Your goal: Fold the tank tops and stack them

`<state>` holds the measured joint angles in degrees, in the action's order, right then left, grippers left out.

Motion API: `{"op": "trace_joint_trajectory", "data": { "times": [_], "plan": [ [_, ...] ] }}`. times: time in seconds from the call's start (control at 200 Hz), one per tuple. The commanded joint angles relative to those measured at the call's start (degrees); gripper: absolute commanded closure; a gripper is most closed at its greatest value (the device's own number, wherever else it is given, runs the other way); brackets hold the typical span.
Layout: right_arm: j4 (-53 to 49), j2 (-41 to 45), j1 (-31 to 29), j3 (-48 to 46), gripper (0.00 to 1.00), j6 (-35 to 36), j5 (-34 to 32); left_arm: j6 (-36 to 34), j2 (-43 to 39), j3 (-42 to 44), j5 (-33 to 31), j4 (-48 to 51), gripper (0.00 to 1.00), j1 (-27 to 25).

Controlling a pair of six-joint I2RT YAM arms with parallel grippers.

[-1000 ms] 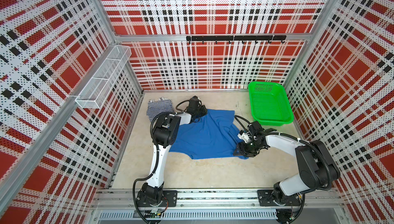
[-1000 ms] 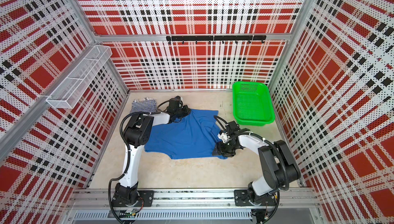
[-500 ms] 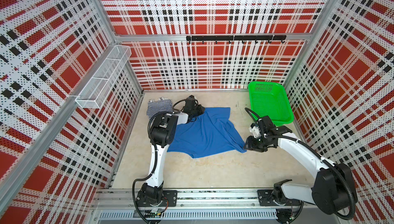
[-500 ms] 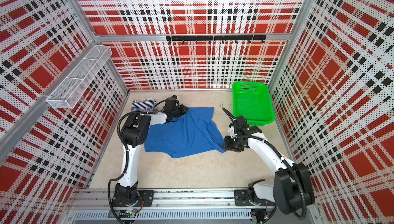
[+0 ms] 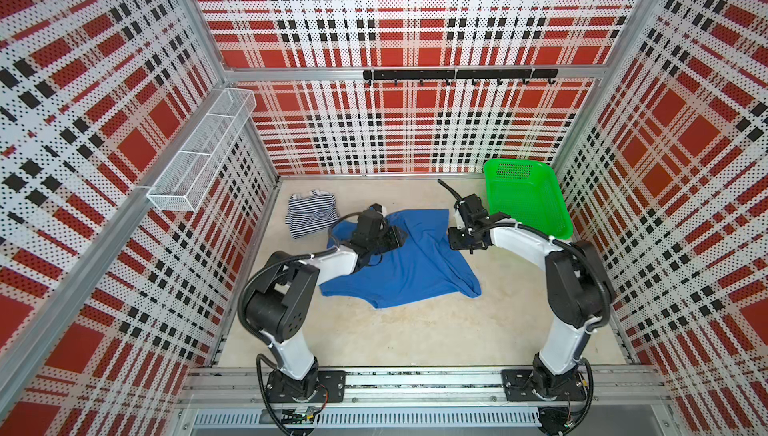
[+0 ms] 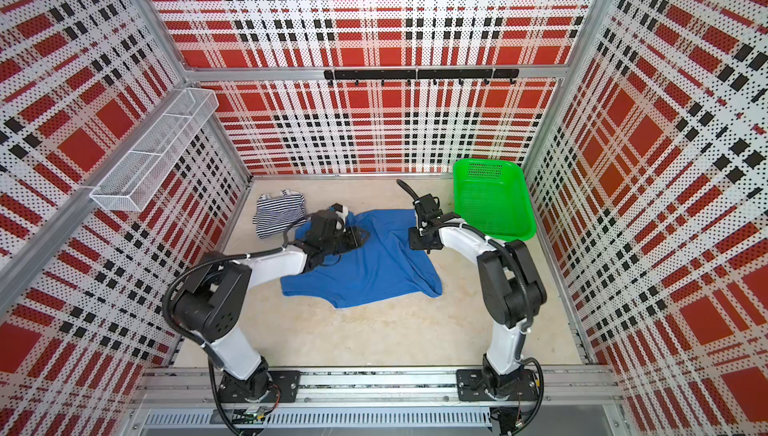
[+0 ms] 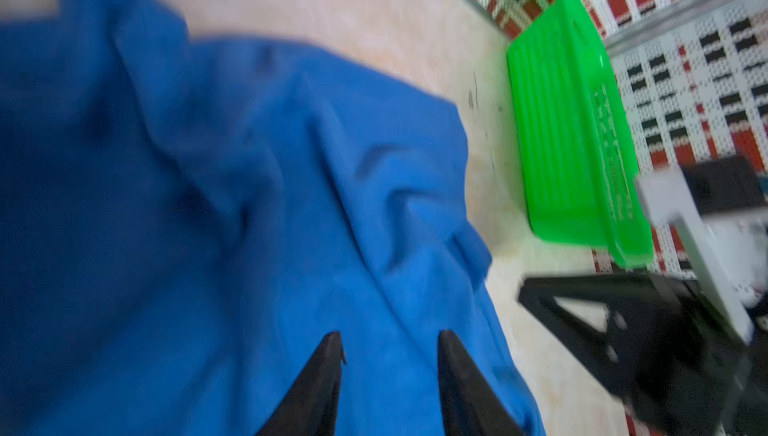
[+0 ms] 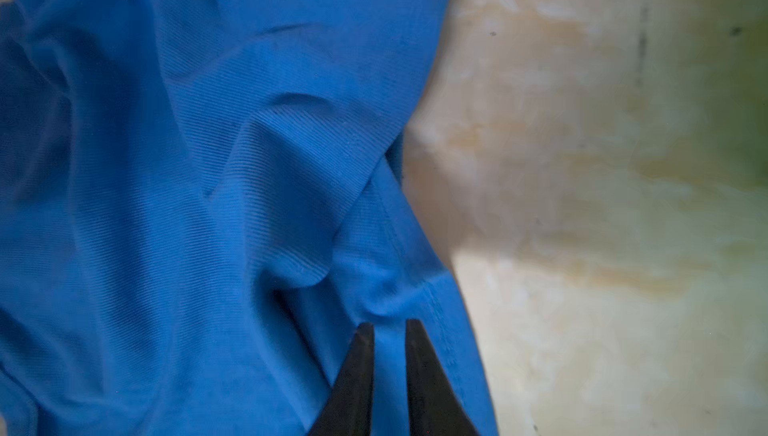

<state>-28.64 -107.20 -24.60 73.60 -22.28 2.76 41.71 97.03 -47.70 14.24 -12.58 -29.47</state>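
Navy-and-white striped cloth tank top (image 5: 311, 214) (image 6: 278, 214): lies as a compact folded bundle at the far left of the beige tabletop (image 5: 415, 338), near the back wall, in both top views. Just beside it to the right, the plain royal blue cloth tank top (image 5: 415, 268) (image 6: 374, 268) lies spread and rumpled across the middle of the table. The left gripper (image 5: 395, 238) (image 7: 390, 338) sits over this top's middle, toward its back edge. The blurred left wrist view shows its two black fingers spread apart, with only blue cloth (image 7: 208, 205) seen beyond the gap. The right gripper (image 5: 457, 243) (image 8: 388, 324) stands at the blue top's right edge. In the right wrist view its fingers are almost pressed together, with a small empty gap between them above the cloth. Farthest right, the green plastic mesh basket (image 5: 523, 201) (image 6: 490, 201) (image 7: 552, 131) occupies the back corner.
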Motion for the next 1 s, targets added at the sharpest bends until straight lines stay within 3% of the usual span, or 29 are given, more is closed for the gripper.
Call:
{"op": "trace_joint_trajectory", "data": {
  "times": [0.0,0.241,0.461,0.561,0.671,0.782,0.992],
  "plan": [
    [2.94,-4.41,0.25,2.38,0.82,0.21,-1.58,7.75,-1.72,8.42,-1.76,-1.48,0.60,-5.02],
    [2.93,-11.14,4.30,5.50,0.82,-1.33,-9.01,11.85,-1.02,16.84,-0.15,-2.12,0.62,-9.11],
    [1.13,-10.42,8.89,8.87,0.79,0.41,-12.07,10.02,-8.23,26.23,0.52,7.41,0.64,-9.11],
    [-1.48,-6.79,9.13,10.17,0.69,1.45,-8.46,8.35,-11.31,26.26,0.44,11.56,0.65,-9.11],
    [-2.14,-2.74,8.62,9.00,0.62,2.20,0.80,5.69,-11.58,22.78,-0.24,15.13,0.65,-9.11],
    [-2.92,-1.70,6.56,8.11,0.65,1.65,5.47,4.14,-10.46,20.30,-0.18,16.21,0.65,-8.94],
    [1.09,-5.19,5.55,7.19,0.74,-2.04,5.88,3.24,-9.90,19.69,-0.59,16.71,0.65,-8.76]
  ]
}}
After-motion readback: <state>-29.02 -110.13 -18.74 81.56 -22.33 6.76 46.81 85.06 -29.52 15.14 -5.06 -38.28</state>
